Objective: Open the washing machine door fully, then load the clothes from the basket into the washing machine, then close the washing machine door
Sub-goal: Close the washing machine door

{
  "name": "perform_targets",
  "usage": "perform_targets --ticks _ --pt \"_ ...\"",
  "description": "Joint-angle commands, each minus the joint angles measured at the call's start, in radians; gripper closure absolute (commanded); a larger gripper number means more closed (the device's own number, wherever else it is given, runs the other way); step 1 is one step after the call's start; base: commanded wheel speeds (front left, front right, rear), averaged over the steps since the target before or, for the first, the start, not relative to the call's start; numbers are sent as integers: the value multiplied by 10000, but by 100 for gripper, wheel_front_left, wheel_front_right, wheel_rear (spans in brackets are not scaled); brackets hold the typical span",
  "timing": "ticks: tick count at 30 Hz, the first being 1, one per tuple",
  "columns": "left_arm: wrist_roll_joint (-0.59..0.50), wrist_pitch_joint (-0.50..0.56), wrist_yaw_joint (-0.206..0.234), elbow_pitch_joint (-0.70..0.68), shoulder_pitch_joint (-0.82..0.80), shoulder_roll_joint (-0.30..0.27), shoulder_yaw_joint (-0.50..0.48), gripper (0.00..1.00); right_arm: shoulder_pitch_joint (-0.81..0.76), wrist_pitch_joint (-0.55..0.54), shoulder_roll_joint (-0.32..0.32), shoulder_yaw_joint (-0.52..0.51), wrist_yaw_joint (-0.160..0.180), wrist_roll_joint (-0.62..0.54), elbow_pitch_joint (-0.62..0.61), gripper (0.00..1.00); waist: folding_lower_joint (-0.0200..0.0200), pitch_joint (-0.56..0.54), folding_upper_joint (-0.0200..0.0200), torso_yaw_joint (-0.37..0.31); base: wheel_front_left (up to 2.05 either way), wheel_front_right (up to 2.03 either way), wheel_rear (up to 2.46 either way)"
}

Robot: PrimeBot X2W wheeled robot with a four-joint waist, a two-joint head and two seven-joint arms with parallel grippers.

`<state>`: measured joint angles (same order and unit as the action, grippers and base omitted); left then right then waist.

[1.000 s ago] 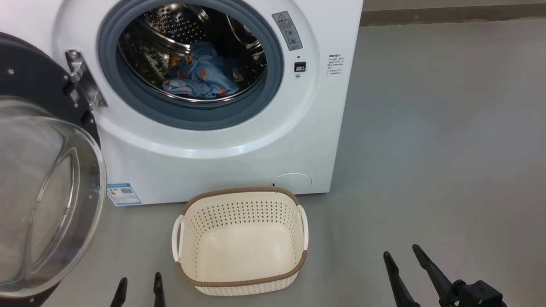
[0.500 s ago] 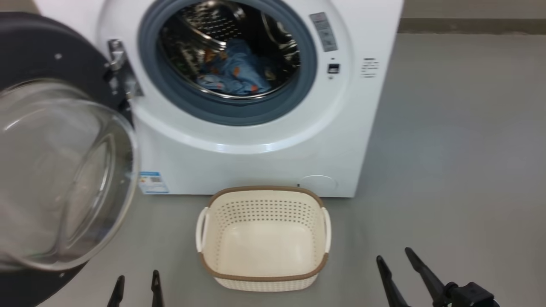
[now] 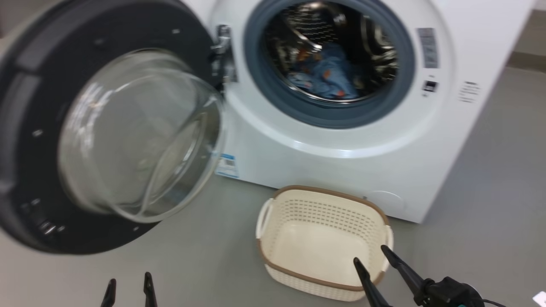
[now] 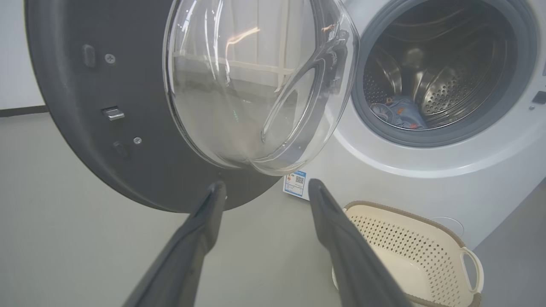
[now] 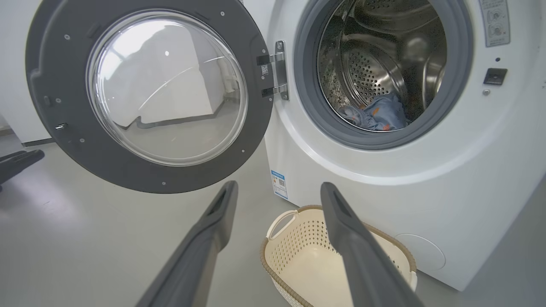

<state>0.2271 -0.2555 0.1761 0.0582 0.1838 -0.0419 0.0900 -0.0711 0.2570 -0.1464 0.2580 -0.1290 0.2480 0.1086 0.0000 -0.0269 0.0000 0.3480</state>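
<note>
The washing machine (image 3: 332,170), a white box, stands on a smooth grey floor (image 3: 490,192) that has a dull sheen. To the left of the machine a pale wall (image 4: 13,51) meets the floor along a dark skirting strip (image 4: 21,111). The door (image 5: 140,177) is swung wide to the left of the machine's opening, hanging from a metal hinge (image 5: 279,70), with its clear glass bowl bulging out toward the robot. The clothes (image 3: 328,79), light blue with small orange marks, lie in a heap at the bottom of the steel drum (image 5: 371,72) inside the machine, behind the grey seal. The basket (image 3: 328,209) sits on the floor just in front of the machine's lower front, near its round cover (image 5: 420,258), with nothing in it. A blue label (image 5: 279,184) is stuck low on the machine's front, on its left side. The left fingers (image 4: 192,247) are spread apart and grip nothing, hanging over the floor in front of the machine, below the door. The right fingers (image 5: 356,243) are likewise spread and bare, above the near rim of the basket in front of the machine.
</note>
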Motion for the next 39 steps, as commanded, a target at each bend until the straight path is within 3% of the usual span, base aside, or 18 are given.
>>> perform_targets --ticks 1,11,22,23,24,27,31,37,39 --pt "77 -63 72 -348 -171 -83 -353 0 444 48 -120 389 -17 116 -190 0 0 -221 0 1281 0 0 0" --pt "483 -63 567 -1032 64 -83 -711 0 1554 48 -392 1493 -17 369 198 0 0 176 0 1656 0 0 0" --pt "818 -63 844 -1405 236 -83 -984 0 2039 48 -506 1836 -17 536 417 0 0 306 0 1746 0 0 0" --pt "1025 -63 852 -1385 261 -83 -1053 38 2043 48 -508 1850 -17 542 424 0 0 306 0 1747 0 0 0" --pt "1423 -63 862 -1364 267 -83 -1169 100 2040 48 -506 1863 -17 550 430 0 0 302 0 1747 0 0 0" --pt "2500 -63 779 -1391 202 -83 -1852 100 1994 48 -475 1887 -17 582 447 0 0 284 0 1742 0 0 0" --pt "4083 -63 301 -1323 -23 -83 -3259 100 1860 48 -419 1932 -17 610 469 0 0 271 0 1740 0 0 0" --pt "6256 -59 -999 -467 -842 -93 -5454 100 1709 48 -363 2005 -17 647 529 0 0 237 0 1698 0 0 0" --pt "7102 193 -1306 -3 -1275 -442 -5984 100 1679 48 -347 2011 -17 657 536 0 0 221 0 1682 0 0 0"
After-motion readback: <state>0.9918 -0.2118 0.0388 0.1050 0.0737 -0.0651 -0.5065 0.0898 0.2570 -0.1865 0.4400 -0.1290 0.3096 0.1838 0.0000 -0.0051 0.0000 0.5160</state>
